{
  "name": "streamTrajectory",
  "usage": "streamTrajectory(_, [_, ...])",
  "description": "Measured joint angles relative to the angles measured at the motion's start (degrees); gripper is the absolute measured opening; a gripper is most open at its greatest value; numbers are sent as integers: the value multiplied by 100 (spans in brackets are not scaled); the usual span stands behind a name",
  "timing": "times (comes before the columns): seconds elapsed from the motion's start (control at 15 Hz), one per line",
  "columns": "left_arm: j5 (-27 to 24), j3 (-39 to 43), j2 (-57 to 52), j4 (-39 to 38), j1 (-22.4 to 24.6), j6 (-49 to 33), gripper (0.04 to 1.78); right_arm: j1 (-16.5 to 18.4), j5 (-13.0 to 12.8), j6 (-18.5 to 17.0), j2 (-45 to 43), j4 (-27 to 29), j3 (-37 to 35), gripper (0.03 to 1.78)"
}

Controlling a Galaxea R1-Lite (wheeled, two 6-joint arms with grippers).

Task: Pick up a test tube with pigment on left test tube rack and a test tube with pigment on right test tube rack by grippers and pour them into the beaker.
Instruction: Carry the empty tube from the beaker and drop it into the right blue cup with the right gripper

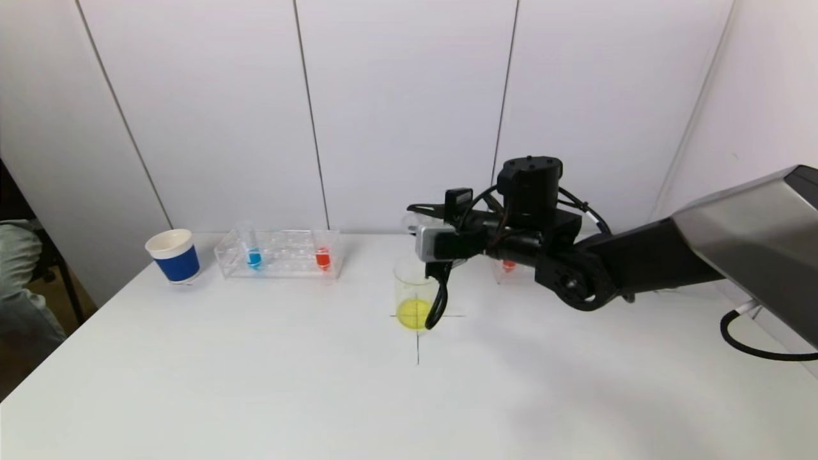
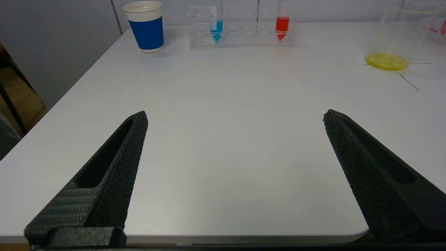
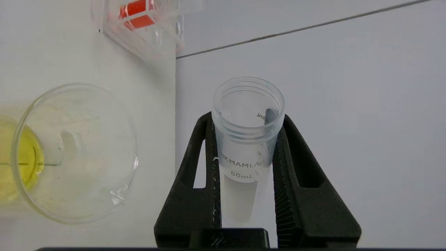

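My right gripper is shut on a clear 50 mL test tube that looks empty and is tipped on its side just above the glass beaker. The beaker holds yellow liquid and stands on a cross mark; it also shows in the right wrist view. The left rack holds a blue tube and a red tube. The right rack, with a red tube, is mostly hidden behind my right arm. My left gripper is open and empty over the table's front edge.
A blue paper cup stands left of the left rack. A black cable hangs from the right wrist in front of the beaker. A white wall runs behind the table. A person's leg shows at the far left.
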State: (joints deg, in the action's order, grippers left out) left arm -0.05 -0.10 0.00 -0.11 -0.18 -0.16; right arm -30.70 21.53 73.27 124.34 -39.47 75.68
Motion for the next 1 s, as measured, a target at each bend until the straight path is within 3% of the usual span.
streamTrajectory(0.13, [0,0,0,-2,0,0,176,-9,-84,-656,-80,1,6,48])
streamTrajectory(0.53, [2,0,0,-2,0,0,176,-146,-681,-2894,-414,188,343,48])
streamTrajectory(0.73, [2,0,0,-2,0,0,176,-179,-1031,-3744,-528,315,591,48])
streamTrajectory(1.0, [2,0,0,0,0,0,176,-216,-1556,-4838,-789,907,855,48])
